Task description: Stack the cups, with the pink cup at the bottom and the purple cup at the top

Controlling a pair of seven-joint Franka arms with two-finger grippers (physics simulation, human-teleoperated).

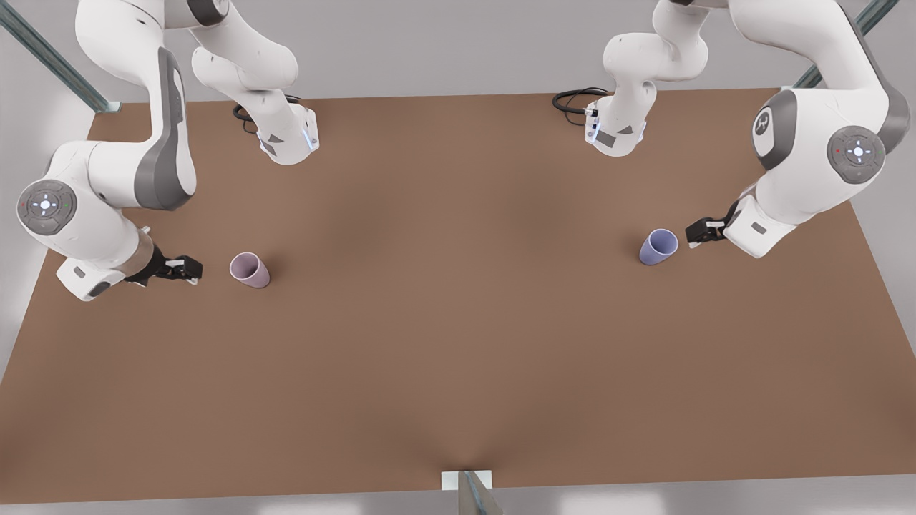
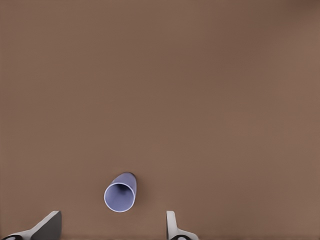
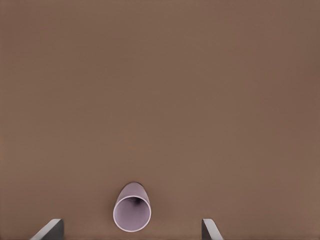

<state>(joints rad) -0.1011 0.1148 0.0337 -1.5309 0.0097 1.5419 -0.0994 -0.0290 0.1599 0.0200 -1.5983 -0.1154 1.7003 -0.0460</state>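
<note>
Approach step: left gripper [image 1: 693, 234] spread open beside purple cup [image 1: 658, 247]; right gripper [image 1: 192, 270] spread open near pink cup [image 1: 250, 270]. Nothing grasped; needed closing in.

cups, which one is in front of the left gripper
The purple cup, standing near the front view's right edge, sits before the open left gripper. The pink cup faces the open right gripper.

Pale pink cup [image 1: 250, 270], periwinkle purple cup [image 1: 658, 247], plain brown table [image 1: 458, 322]

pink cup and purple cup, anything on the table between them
Nothing: in the front view, only bare table lies between the pink cup and purple cup.
</note>
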